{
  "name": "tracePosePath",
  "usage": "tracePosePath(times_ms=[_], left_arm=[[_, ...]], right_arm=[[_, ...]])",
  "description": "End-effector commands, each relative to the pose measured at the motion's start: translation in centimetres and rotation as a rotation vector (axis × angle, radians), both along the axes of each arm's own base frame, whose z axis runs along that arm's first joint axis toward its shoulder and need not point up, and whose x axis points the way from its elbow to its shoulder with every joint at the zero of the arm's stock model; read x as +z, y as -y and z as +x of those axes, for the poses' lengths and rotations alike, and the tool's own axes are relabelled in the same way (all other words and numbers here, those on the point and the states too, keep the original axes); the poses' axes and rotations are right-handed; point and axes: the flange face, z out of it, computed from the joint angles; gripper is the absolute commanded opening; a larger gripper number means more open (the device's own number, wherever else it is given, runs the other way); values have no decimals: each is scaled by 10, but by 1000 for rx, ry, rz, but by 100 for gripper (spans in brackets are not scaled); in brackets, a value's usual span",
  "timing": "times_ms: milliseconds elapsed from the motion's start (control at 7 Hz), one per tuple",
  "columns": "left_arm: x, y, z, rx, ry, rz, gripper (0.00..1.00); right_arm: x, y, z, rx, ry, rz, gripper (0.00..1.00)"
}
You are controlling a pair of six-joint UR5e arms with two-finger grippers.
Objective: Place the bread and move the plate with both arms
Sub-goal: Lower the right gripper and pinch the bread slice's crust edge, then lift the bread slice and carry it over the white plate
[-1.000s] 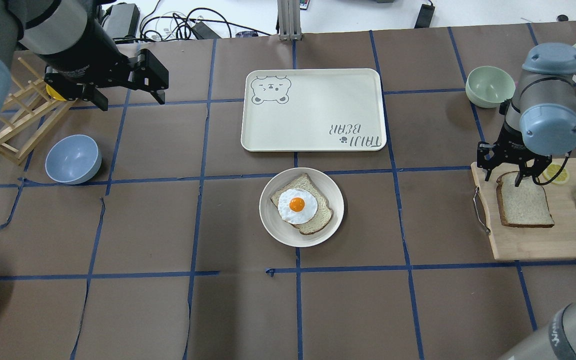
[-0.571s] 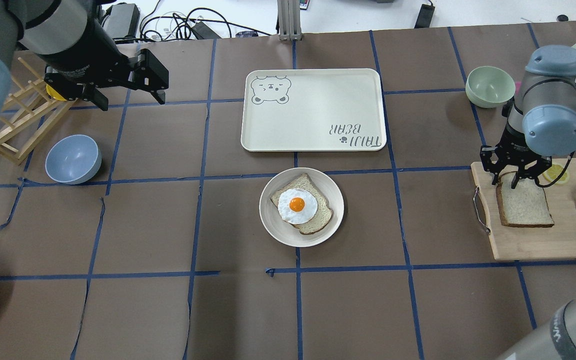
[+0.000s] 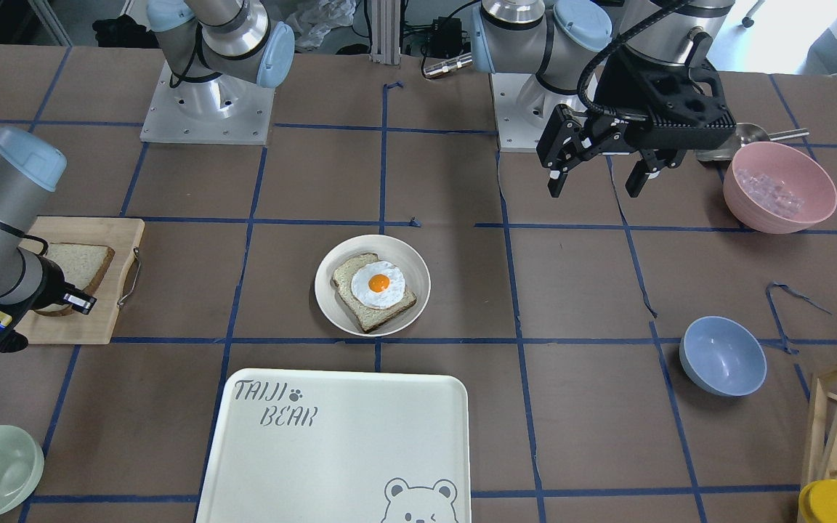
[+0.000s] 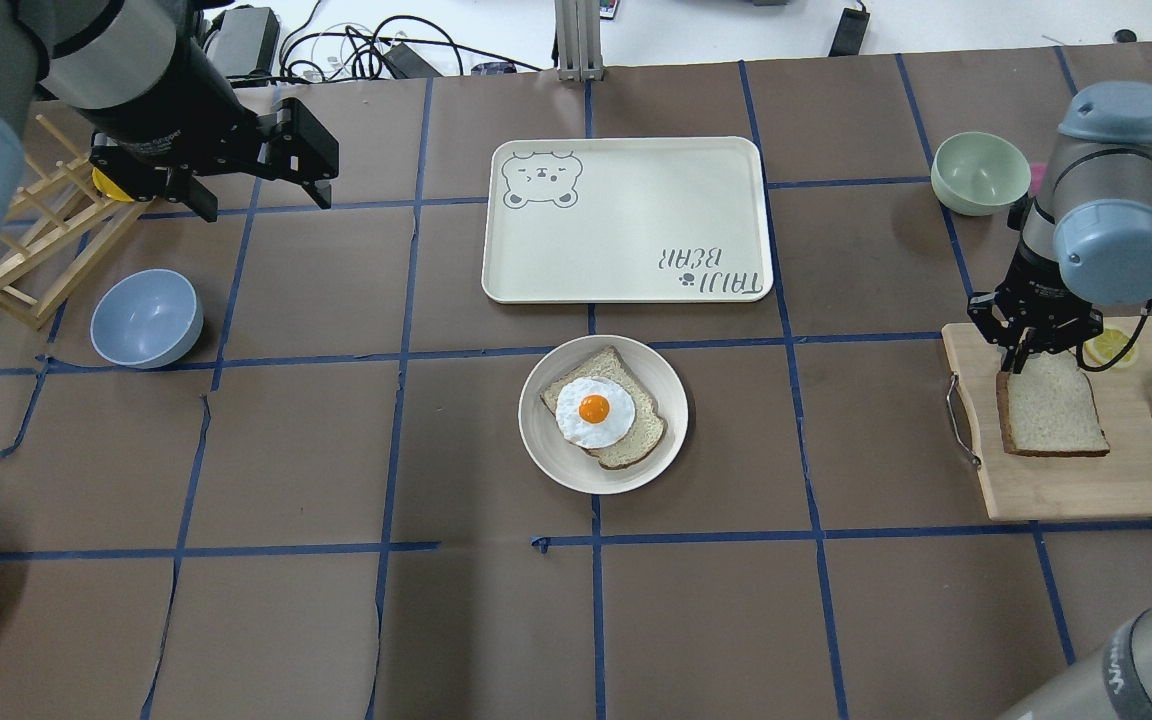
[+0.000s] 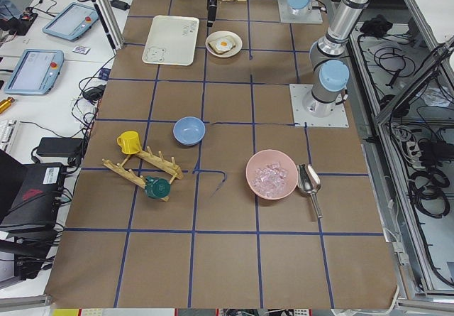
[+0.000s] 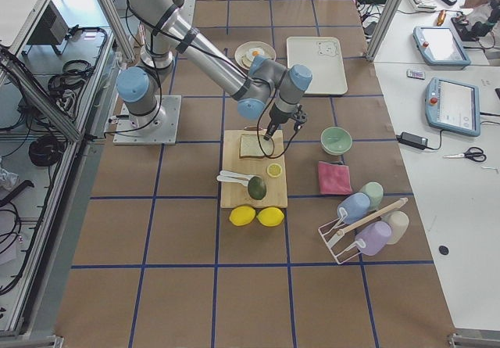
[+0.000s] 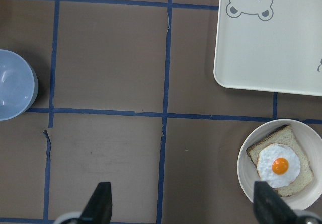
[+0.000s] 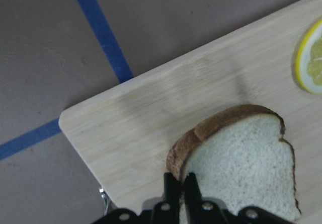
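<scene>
On the brown-papered table (image 4: 286,450), the right gripper (image 4: 1021,355) is pinched nearly closed on the crust edge of the bread (image 4: 1054,410), which rests on a wooden board (image 4: 1056,490) directly beneath it. The plate (image 4: 556,455) is set well apart from that gripper, toward the table's middle. The left gripper (image 4: 261,205) is held wide open, and nothing is gripped by it.

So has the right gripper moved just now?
Yes. The right gripper has edged toward the lemon slice and closed on the bread corner.
</scene>
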Motion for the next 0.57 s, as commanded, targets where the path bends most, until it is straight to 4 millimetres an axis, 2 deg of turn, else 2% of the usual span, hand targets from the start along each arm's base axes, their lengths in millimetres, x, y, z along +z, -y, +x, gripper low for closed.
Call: tracePosePath(times_ms=[0, 143, 429], left_arm=[[0, 0, 0, 0, 0, 0, 100], [0, 0, 0, 0, -1, -2, 100], [-1, 1, 0, 0, -1, 0, 100]], right_arm=[[59, -2, 16, 14, 41, 49, 0], [86, 11, 45, 53, 70, 52, 0], [143, 34, 141, 173, 52, 18, 0]])
